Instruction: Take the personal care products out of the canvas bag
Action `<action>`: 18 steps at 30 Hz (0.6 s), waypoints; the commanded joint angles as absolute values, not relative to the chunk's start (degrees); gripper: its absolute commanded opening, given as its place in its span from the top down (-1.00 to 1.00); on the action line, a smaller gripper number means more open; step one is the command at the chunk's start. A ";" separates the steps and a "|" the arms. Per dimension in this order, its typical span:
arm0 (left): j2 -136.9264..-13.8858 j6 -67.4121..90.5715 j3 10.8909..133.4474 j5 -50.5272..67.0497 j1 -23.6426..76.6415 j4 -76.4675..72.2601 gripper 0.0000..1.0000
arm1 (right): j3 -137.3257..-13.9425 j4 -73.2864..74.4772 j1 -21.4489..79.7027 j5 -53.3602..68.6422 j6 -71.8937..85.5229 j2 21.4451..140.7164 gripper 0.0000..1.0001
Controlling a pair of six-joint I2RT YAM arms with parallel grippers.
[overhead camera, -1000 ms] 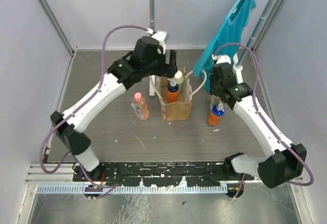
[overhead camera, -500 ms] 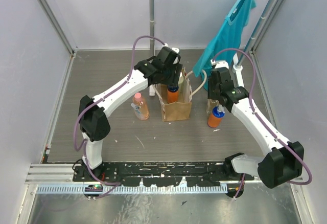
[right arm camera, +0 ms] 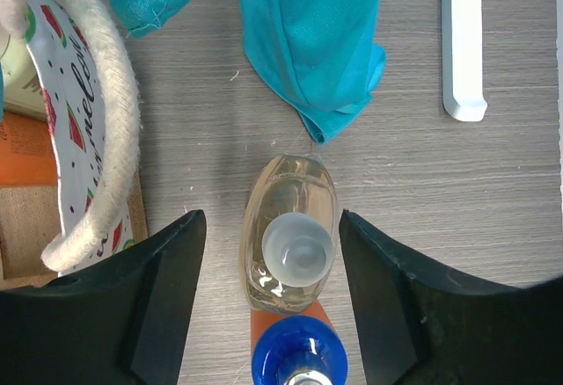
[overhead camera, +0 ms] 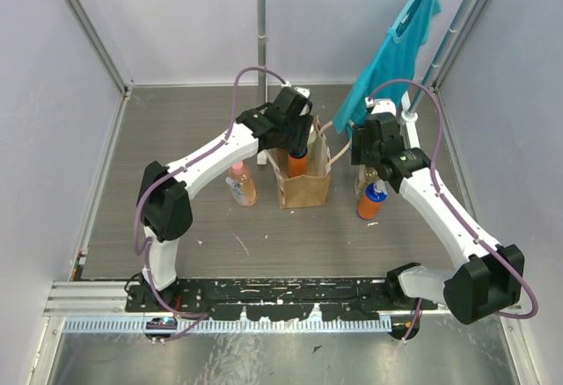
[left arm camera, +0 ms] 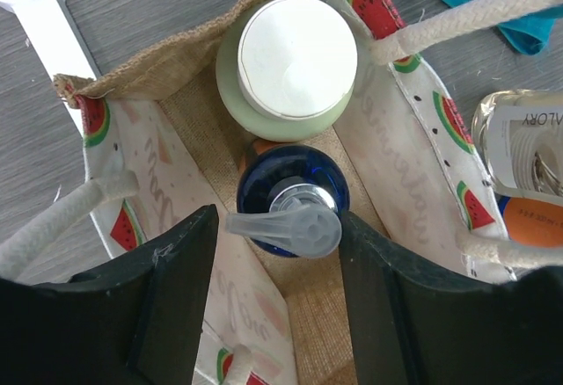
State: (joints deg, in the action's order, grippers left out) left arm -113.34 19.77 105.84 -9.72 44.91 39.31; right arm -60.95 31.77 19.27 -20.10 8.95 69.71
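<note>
The canvas bag (overhead camera: 304, 190) stands mid-table. My left gripper (overhead camera: 296, 142) is open inside its mouth. In the left wrist view its fingers (left arm camera: 176, 297) flank the clear pump of an orange bottle with a dark blue cap (left arm camera: 293, 216). The pale green bottle with a cream cap (left arm camera: 297, 55) stands behind it in the bag (left arm camera: 132, 69). My right gripper (overhead camera: 371, 158) is open over the clear yellowish bottle (right arm camera: 288, 231), which stands on the table between its fingers (right arm camera: 149, 297). A second orange bottle with a blue cap (overhead camera: 370, 200) stands just in front of it. The pink bottle (overhead camera: 242, 183) stands left of the bag.
A teal t-shirt (overhead camera: 396, 42) hangs from a rack at the back right, and its hem lies near the clear bottle (right arm camera: 308, 42). The white rack pole (overhead camera: 261, 33) and its foot (left arm camera: 44, 7) stand behind the bag. A rope handle (right arm camera: 97, 121) loops out on the bag's right.
My left arm has swung in from the back left and lowered its gripper into the bag's mouth, around the pump bottle. My right gripper has shifted slightly left over the clear bottle.
</note>
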 commanded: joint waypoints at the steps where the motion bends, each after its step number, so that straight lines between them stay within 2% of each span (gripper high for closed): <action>1: -114.60 20.46 103.94 -9.25 45.16 34.65 -0.27 | -64.18 30.42 19.07 -21.62 9.07 66.51 -0.36; 8: -115.23 20.25 104.22 -8.66 45.88 32.58 -0.27 | -65.23 31.57 19.06 -20.51 9.21 64.88 -0.36; 13: -114.72 18.44 104.17 -9.94 47.26 31.27 -0.23 | -68.59 34.76 19.04 -13.31 9.18 66.24 -0.38; 14: -114.78 17.95 104.33 -9.86 47.53 31.33 -0.16 | -69.10 34.85 19.09 -10.08 9.25 66.49 -0.37; 18: -114.80 17.91 104.33 -10.11 47.84 31.62 0.40 | -70.27 33.79 19.14 -5.38 9.75 67.03 -0.37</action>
